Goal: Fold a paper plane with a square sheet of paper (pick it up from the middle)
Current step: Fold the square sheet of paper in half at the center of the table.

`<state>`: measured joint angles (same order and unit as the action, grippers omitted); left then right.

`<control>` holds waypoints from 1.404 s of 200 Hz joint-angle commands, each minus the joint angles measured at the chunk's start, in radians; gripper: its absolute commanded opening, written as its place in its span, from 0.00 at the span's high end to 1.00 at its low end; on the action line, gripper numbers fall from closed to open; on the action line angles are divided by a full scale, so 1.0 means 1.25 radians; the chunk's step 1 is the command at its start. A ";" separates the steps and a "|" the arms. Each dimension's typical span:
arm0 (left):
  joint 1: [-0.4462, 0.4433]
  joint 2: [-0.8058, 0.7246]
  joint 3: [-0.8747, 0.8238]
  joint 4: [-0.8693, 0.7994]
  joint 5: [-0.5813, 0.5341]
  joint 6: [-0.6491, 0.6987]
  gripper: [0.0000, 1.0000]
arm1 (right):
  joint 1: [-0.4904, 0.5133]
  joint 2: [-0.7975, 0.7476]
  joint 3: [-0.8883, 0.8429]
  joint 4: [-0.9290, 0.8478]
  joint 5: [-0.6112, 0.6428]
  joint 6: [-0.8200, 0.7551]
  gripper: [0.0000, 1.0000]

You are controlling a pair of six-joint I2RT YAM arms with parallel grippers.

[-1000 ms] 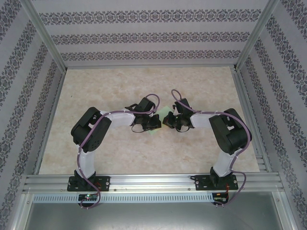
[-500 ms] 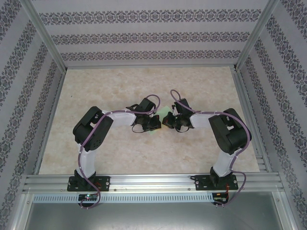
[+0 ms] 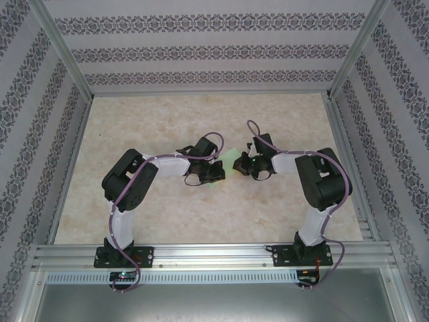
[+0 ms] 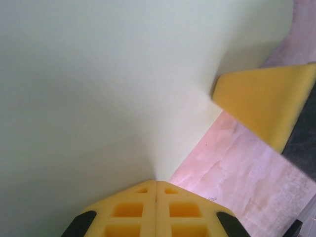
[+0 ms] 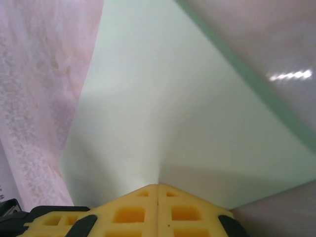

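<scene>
Between the two wrists, just ahead of both sets of fingertips, the sheet of paper [image 3: 229, 152] spans from one gripper to the other and appears lifted off the table [image 3: 201, 114].

Left gripper [image 4: 157, 183]: yellow pads are pressed together with the paper pinched in the seam between them. The sheet fans out ahead and to the left of the pinch. A yellow pad [image 4: 266, 106] of the other gripper stands ahead and to the right, against the sheet.

Right gripper [image 5: 158, 186]: pads are likewise closed on the sheet, which spreads forward from the pinch in a shallow valley.

Handling, as a judgement:
- The paper is thin, very light and limp. It bows between the two holds and will not keep its own shape, so slack turns into sag or a stray crease.
- It is smooth, but soft pads should hold it with little force.
- Pulling the arms apart could tear it.
- Take hold on a narrow margin along the intended fold line, and keep both holds level.
</scene>
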<state>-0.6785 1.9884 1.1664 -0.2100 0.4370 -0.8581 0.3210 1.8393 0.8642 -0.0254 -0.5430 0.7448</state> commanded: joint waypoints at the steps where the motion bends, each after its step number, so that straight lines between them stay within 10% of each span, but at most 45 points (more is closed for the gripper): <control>1: -0.009 0.000 -0.014 -0.124 -0.050 0.023 0.97 | -0.056 0.033 0.014 -0.024 0.102 -0.031 1.00; 173: -0.008 -0.004 -0.014 -0.128 -0.048 0.029 0.97 | -0.157 -0.065 0.081 -0.080 0.077 -0.100 1.00; 281: -0.009 0.002 0.000 -0.111 -0.036 0.039 0.98 | 0.015 -0.023 0.011 0.024 0.012 0.004 1.00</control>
<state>-0.6819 1.9778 1.1717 -0.2493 0.4129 -0.8383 0.3302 1.7683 0.8848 -0.0582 -0.5125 0.7101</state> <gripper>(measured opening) 0.062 0.047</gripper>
